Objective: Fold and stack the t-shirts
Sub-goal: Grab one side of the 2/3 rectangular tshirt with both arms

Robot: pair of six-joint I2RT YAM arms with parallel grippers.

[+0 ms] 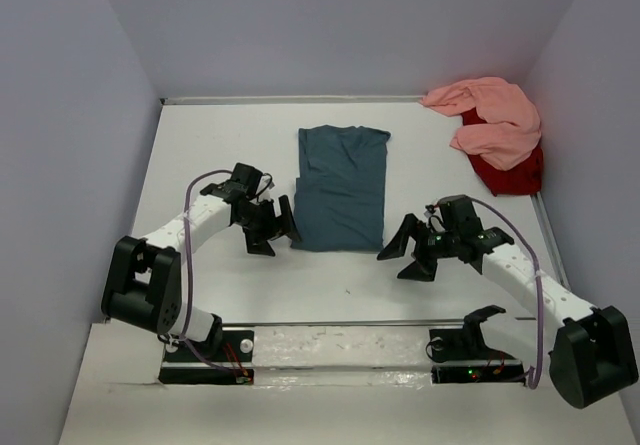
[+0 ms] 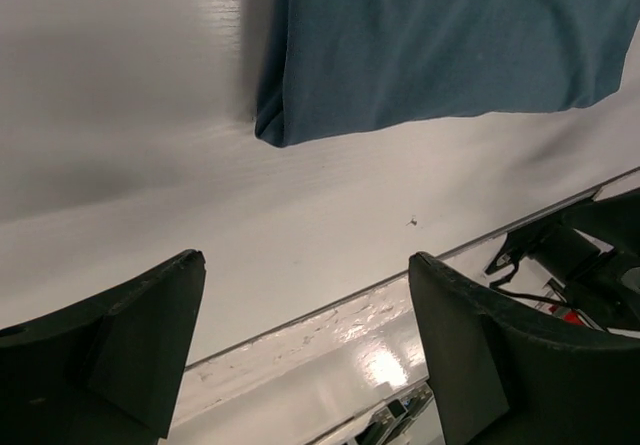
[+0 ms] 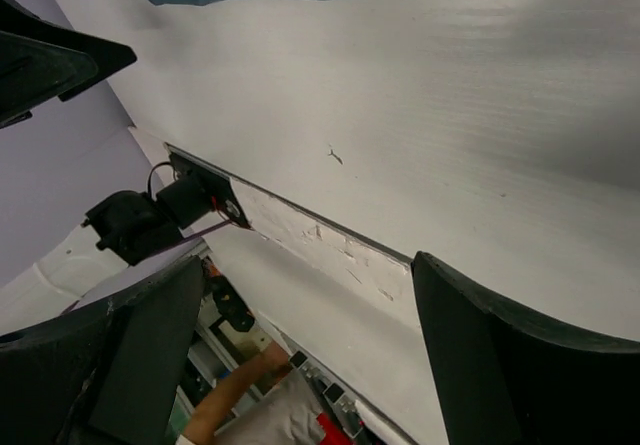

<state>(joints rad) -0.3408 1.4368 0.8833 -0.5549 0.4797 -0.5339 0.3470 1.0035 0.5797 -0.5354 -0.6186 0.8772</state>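
Teal-blue t-shirt (image 1: 341, 189), partly folded, mid-table; left gripper (image 1: 275, 235) and right gripper (image 1: 408, 257) beside its near corners, jaws apart, empty; pink t-shirt (image 1: 492, 120) heaped over red t-shirt (image 1: 510, 172) in far right corner, liable to lift together if pinched through both layers.

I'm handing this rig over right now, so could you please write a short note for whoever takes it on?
Left gripper: open, empty, by the teal shirt's near left corner. Right gripper: open, empty, by its near right corner.
Teal shirt: partly folded, flat, centre of the table. Pink shirt and red shirt: heaped unfolded in the far right corner, pink on top.
Done: teal partly folded. Left: finish folding teal, fold pink and red, stack all three.
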